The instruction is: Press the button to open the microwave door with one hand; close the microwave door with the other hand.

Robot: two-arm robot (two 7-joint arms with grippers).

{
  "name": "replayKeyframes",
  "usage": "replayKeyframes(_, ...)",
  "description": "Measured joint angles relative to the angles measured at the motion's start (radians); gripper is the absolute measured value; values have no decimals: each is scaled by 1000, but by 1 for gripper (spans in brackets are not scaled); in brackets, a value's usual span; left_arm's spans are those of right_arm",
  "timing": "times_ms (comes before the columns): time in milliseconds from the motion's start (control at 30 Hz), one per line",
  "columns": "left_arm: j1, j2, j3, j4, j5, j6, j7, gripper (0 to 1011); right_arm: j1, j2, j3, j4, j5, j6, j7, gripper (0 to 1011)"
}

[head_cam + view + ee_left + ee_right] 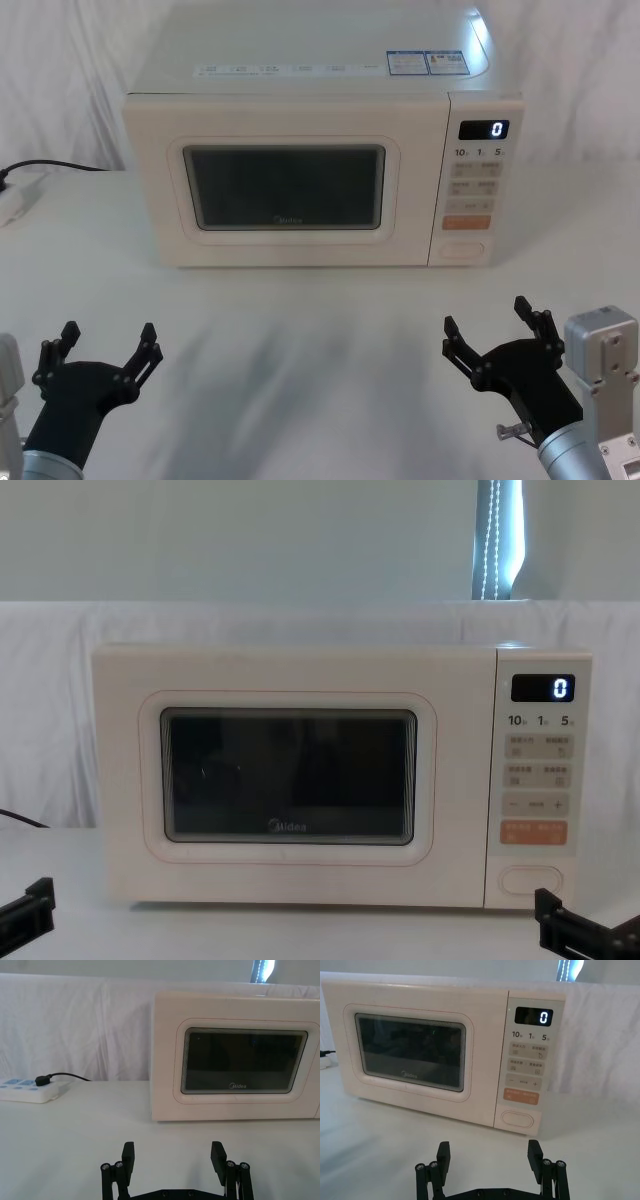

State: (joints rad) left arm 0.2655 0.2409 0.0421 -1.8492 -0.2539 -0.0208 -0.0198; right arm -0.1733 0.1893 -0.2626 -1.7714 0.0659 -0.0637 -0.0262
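A cream microwave [320, 95] [300, 670] stands at the back of the white table, its display reading 0. The microwave door [288, 185] [235, 1060] [415, 1055] [290, 775] with its dark window is shut flush. The button [462, 250] [518, 1119] [530, 880], a wide cream pill, sits at the bottom of the right-hand panel under an orange button. My left gripper [108, 342] [172, 1154] is open near the table's front left, well short of the door. My right gripper [487, 316] [489, 1152] is open at the front right, in front of the panel and apart from it.
A white power strip [12, 200] [25, 1090] with a black plug and cable lies at the table's left, beside the microwave. White cloth hangs behind. Bare tabletop [300, 350] stretches between the grippers and the microwave.
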Motion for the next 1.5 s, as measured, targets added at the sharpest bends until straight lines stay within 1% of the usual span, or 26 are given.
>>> replayKeyframes(1500,0,0,0,0,0,0,0,1001,0,0,0,0,0,0,0,1002)
